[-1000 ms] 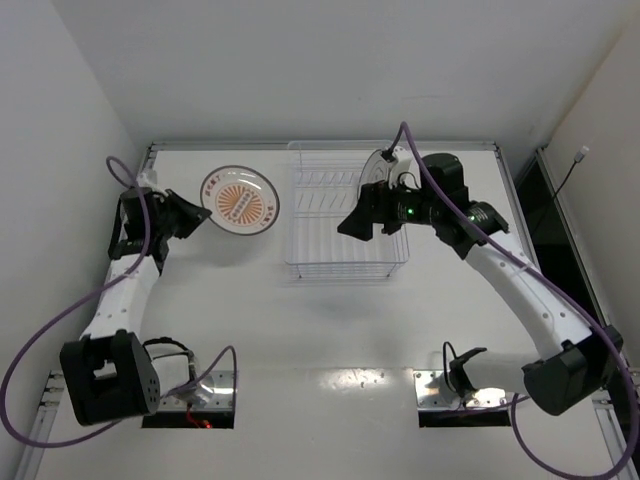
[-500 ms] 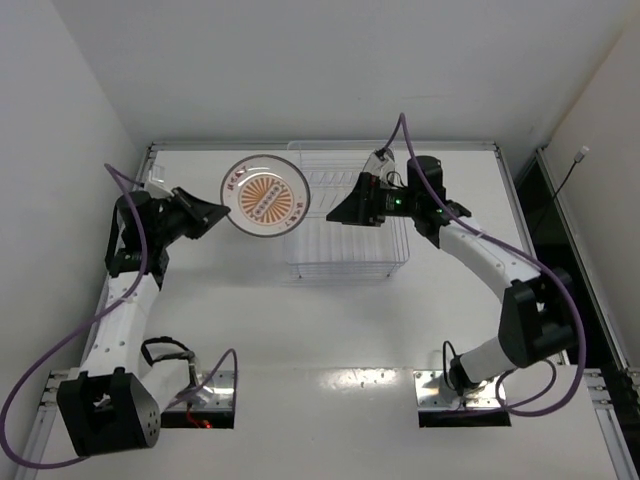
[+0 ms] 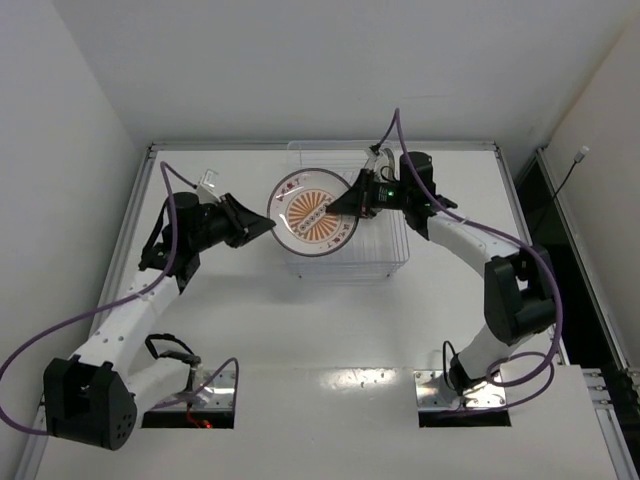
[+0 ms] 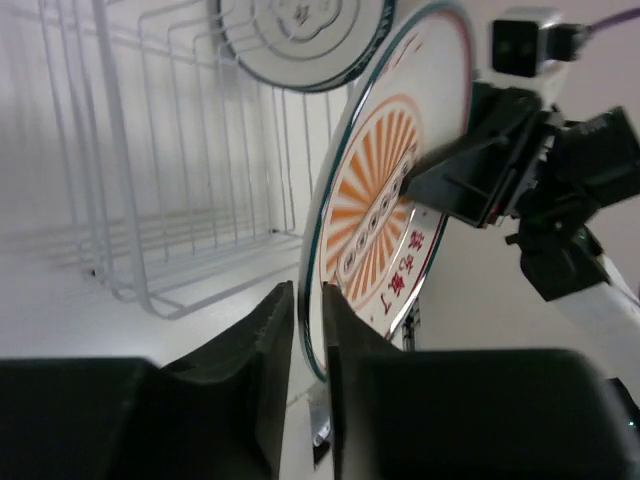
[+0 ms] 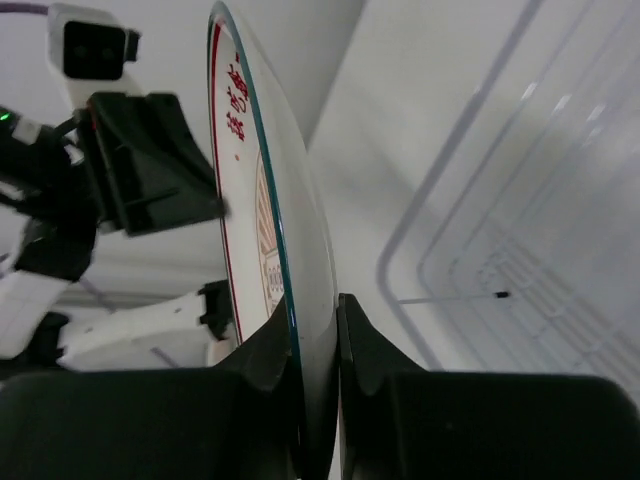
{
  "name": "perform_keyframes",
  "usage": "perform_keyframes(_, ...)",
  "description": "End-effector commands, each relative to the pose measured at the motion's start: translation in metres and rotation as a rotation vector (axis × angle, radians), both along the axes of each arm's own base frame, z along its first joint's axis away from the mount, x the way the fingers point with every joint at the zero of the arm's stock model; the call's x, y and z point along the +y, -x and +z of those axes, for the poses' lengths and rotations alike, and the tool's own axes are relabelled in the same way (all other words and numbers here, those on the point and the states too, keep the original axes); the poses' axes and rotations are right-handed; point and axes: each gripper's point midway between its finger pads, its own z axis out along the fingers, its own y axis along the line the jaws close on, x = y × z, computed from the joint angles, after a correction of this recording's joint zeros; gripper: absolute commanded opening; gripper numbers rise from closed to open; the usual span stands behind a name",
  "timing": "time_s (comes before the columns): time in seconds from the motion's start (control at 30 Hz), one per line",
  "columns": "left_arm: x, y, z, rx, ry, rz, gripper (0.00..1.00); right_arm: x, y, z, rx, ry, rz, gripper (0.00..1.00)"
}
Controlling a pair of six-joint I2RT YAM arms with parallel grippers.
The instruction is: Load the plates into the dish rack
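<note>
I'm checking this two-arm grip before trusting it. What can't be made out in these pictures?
- Grey-ringed plate: cut off by the top edge in the left wrist view, mostly behind the right arm from above.
- Orange plate: lower rim hidden behind the fingers of the left tool; edge-on in the wrist view of the right tool, face barely readable.
- Dish rack dividers: too faint from above.

1. Sunburst plate (image 3: pixel 315 213): white, with orange rays at the centre, a row of small dark rings across them, red lettering on the border and a thin teal rim line.
2. Grey plate (image 4: pixel 300 30): white, with grey concentric rings and a grey centre motif.
3. Rack (image 3: pixel 350 268): clear and colourless.
4. Left gripper (image 3: pixel 270 227) and right gripper (image 3: pixel 335 208): black.
5. Arms (image 3: pixel 130 315): white with black joints.
6. Cables (image 3: pixel 396 122): purple.
7. Table (image 3: pixel 330 340): white.
</note>
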Motion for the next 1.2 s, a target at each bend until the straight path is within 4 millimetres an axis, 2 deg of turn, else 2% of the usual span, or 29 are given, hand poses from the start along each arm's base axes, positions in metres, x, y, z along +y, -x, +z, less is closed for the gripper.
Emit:
perform_keyframes(0.0,0.000,-0.008,0.022,-0.075,-0.064,-0.017,0.17,-0.017,-0.030,0.036,-0.175,0.058,-0.131,0.00)
perform_keyframes(0.03,0.004,-0.010,0.018,-0.068,-0.110,-0.010,0.25,-0.020,-0.032,0.038,-0.183,0.085,-0.149,0.00)
perform_keyframes(0.07,0.013,-0.016,0.013,-0.054,-0.171,0.033,0.37,-0.029,-0.037,0.040,-0.189,0.119,-0.183,0.00)
perform_keyframes(0.1,0.022,-0.018,0.009,-0.039,-0.250,0.038,0.43,-0.044,-0.045,0.046,-0.213,0.191,-0.238,0.00)
perform_keyframes(0.13,0.028,-0.018,0.010,-0.043,-0.293,0.052,0.50,-0.051,-0.049,0.050,-0.227,0.234,-0.273,0.00)
perform_keyframes(0.17,0.041,-0.025,0.005,-0.026,-0.352,0.101,0.63,-0.062,-0.056,0.050,-0.228,0.290,-0.319,0.00)
perform_keyframes(0.2,0.047,-0.028,0.016,-0.049,-0.389,0.124,0.68,-0.081,-0.066,0.057,-0.255,0.405,-0.394,0.00)
perform_keyframes(0.23,0.056,-0.026,0.008,-0.028,-0.457,0.129,0.73,-0.093,-0.072,0.063,-0.271,0.471,-0.443,0.00)
perform_keyframes(0.27,0.072,-0.031,0.008,-0.023,-0.516,0.195,0.81,-0.107,-0.077,0.075,-0.294,0.560,-0.476,0.00)
perform_keyframes(0.3,0.079,-0.033,0.012,-0.029,-0.548,0.220,0.83,-0.123,-0.088,0.078,-0.306,0.653,-0.560,0.00)
perform_keyframes(0.33,0.085,-0.032,0.008,-0.020,-0.583,0.238,0.85,-0.127,-0.092,0.081,-0.315,0.699,-0.577,0.00)
perform_keyframes(0.37,0.092,-0.032,0.008,-0.024,-0.628,0.247,0.89,-0.132,-0.105,0.089,-0.330,0.736,-0.609,0.00)
perform_keyframes(0.4,0.102,-0.035,0.007,-0.022,-0.669,0.291,0.89,-0.143,-0.108,0.082,-0.318,0.824,-0.634,0.00)
perform_keyframes(0.43,0.108,-0.034,0.004,-0.010,-0.700,0.305,0.91,-0.144,-0.113,0.081,-0.320,0.863,-0.643,0.00)
perform_keyframes(0.47,0.114,-0.035,0.003,-0.016,-0.734,0.319,0.91,-0.150,-0.120,0.090,-0.335,0.888,-0.676,0.00)
perform_keyframes(0.5,0.124,-0.035,-0.003,0.000,-0.775,0.354,0.93,-0.154,-0.125,0.088,-0.338,0.941,-0.706,0.00)
perform_keyframes(0.63,0.145,-0.030,-0.025,0.043,-0.873,0.409,0.94,-0.162,-0.152,0.067,-0.344,1.109,-0.734,0.00)
perform_keyframes(0.73,0.146,-0.025,-0.034,0.013,-0.873,0.415,0.94,-0.158,-0.162,0.055,-0.348,1.185,-0.739,0.00)
perform_keyframes(0.77,0.148,-0.021,-0.038,0.002,-0.872,0.430,0.94,-0.150,-0.166,0.043,-0.342,1.196,-0.718,0.00)
perform_keyframes(0.8,0.149,-0.019,-0.040,-0.007,-0.878,0.427,0.94,-0.152,-0.169,0.035,-0.331,1.217,-0.719,0.00)
perform_keyframes(0.87,0.151,-0.014,-0.049,-0.006,-0.883,0.435,0.95,-0.146,-0.172,0.027,-0.328,1.229,-0.708,0.00)
perform_keyframes(0.9,0.152,-0.014,-0.049,-0.019,-0.887,0.436,0.95,-0.147,-0.175,0.015,-0.313,1.257,-0.706,0.00)
perform_keyframes(0.93,0.154,-0.013,-0.046,-0.026,-0.888,0.447,0.98,-0.142,-0.175,0.009,-0.313,1.268,-0.694,0.00)
perform_keyframes(1.17,0.150,-0.014,-0.050,-0.019,-0.881,0.424,1.00,-0.129,-0.178,-0.032,-0.284,1.317,-0.622,0.00)
